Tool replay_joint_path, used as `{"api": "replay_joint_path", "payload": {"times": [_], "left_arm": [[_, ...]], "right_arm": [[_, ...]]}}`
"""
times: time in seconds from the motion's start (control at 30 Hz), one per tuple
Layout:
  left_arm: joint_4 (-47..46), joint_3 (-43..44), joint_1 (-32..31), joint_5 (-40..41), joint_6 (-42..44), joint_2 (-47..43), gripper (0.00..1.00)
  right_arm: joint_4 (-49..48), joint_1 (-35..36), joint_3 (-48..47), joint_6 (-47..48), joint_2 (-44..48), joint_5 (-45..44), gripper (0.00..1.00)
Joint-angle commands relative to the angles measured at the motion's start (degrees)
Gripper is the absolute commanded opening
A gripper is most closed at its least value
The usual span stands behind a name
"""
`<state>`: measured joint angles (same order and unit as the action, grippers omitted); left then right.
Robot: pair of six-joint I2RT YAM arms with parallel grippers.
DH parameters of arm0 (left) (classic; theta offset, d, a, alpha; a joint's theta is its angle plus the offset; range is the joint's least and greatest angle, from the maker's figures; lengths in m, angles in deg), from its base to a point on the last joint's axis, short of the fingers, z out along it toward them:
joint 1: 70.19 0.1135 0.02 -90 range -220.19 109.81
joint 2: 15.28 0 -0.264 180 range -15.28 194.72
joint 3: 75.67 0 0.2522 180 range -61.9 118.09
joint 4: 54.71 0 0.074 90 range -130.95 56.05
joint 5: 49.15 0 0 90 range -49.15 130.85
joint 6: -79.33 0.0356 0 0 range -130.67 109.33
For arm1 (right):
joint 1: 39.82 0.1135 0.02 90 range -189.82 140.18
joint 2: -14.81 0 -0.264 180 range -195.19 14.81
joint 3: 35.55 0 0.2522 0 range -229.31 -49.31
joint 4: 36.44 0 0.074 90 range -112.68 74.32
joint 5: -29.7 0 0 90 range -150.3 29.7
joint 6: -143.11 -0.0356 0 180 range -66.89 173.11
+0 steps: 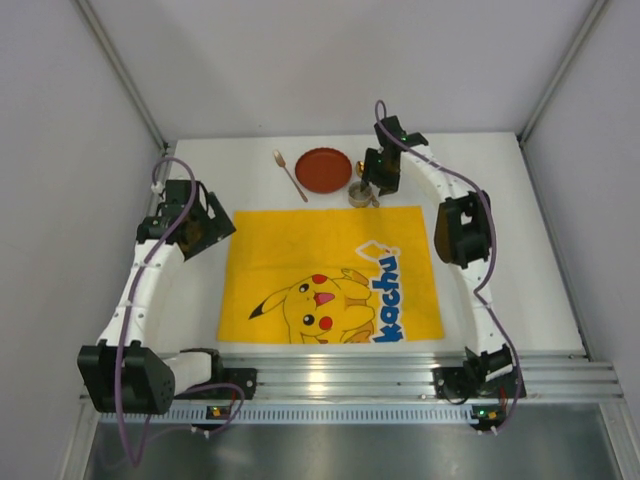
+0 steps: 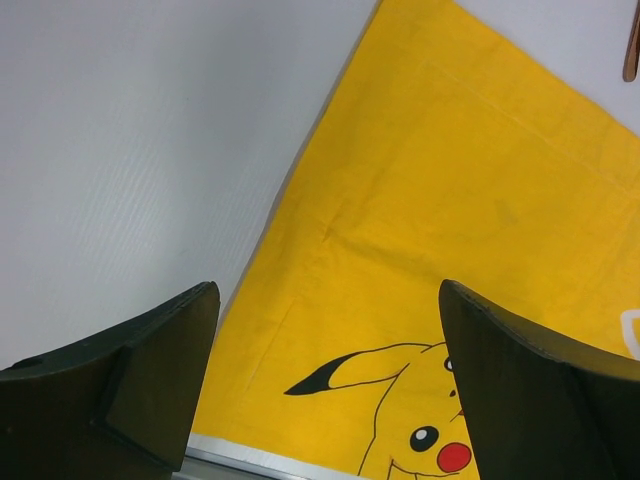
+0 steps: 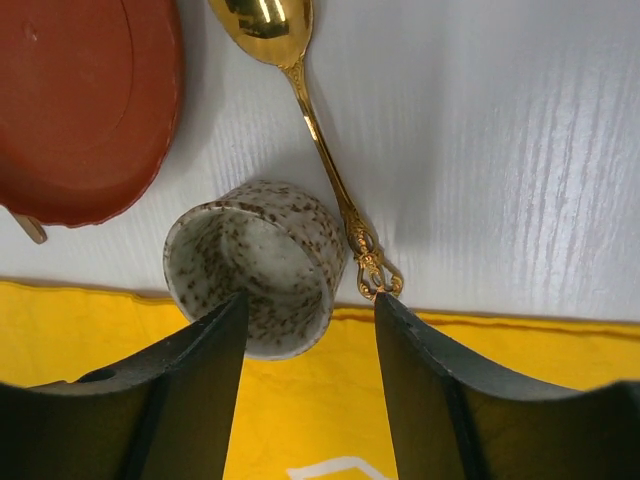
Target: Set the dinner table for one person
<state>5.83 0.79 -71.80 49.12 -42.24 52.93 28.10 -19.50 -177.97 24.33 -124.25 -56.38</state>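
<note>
The white dinner table (image 1: pixel 510 210) carries a yellow cartoon mat (image 1: pixel 330 270). At the back lie a red plate (image 1: pixel 323 169), a fork (image 1: pixel 290 174), a speckled cup (image 1: pixel 359 193) and a gold spoon (image 3: pixel 322 145). My right gripper (image 1: pixel 379 182) hangs open over the cup. In the right wrist view the gripper (image 3: pixel 310 305) has its left finger just before the cup (image 3: pixel 255 262), which stands on the mat's far edge beside the plate (image 3: pixel 80 100); the right fingertip is near the spoon's handle end. My left gripper (image 1: pixel 207 228) is open and empty over the mat's left edge (image 2: pixel 325 300).
A ribbed aluminium rail (image 1: pixel 400 372) runs along the near edge of the table. Grey walls close in on the back and both sides. The fork's handle tip shows at the right edge of the left wrist view (image 2: pixel 631 50).
</note>
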Motion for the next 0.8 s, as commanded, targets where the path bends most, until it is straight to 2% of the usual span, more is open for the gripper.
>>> {"api": "replay_joint_path", "payload": {"times": [0.0,0.17,0.27,0.33,0.37,0.43,0.47,0.67,0.77], "left_arm": [[-0.4,0.8,0.2,-0.9,0.9,1.1,0.96],[-0.2,1.7,0.2,-0.6,1.7,1.5,0.96],[0.0,2.0,0.2,-0.7,1.9,1.8,0.96],[0.1,1.9,0.2,-1.2,1.9,2.0,0.96],[0.1,1.9,0.2,-1.6,1.9,2.1,0.96],[-0.2,1.5,0.2,-2.6,1.8,2.3,0.95],[-0.2,1.5,0.2,-3.0,1.8,2.5,0.95],[-0.2,2.7,0.2,-4.3,2.0,1.9,0.95],[-0.2,3.6,0.2,-4.7,2.0,1.8,0.95]], "right_arm": [[-0.1,1.0,-0.4,-1.2,-0.3,-2.3,0.53],[0.0,1.4,-1.0,-1.4,-1.7,-3.7,0.45],[-0.3,1.5,-1.3,-1.1,-2.3,-5.1,0.30],[-0.3,1.6,-1.8,-0.8,-2.8,-5.2,0.25],[-0.3,1.5,-1.8,-0.8,-2.9,-4.9,0.17],[-0.7,1.5,-2.1,-0.5,-2.9,-4.5,0.08],[-0.9,1.5,-2.2,-0.4,-2.7,-4.2,0.00],[-1.7,0.8,-4.2,-0.5,1.0,-2.0,0.00],[-1.8,-0.2,-3.3,-0.5,6.2,-1.9,0.00]]}}
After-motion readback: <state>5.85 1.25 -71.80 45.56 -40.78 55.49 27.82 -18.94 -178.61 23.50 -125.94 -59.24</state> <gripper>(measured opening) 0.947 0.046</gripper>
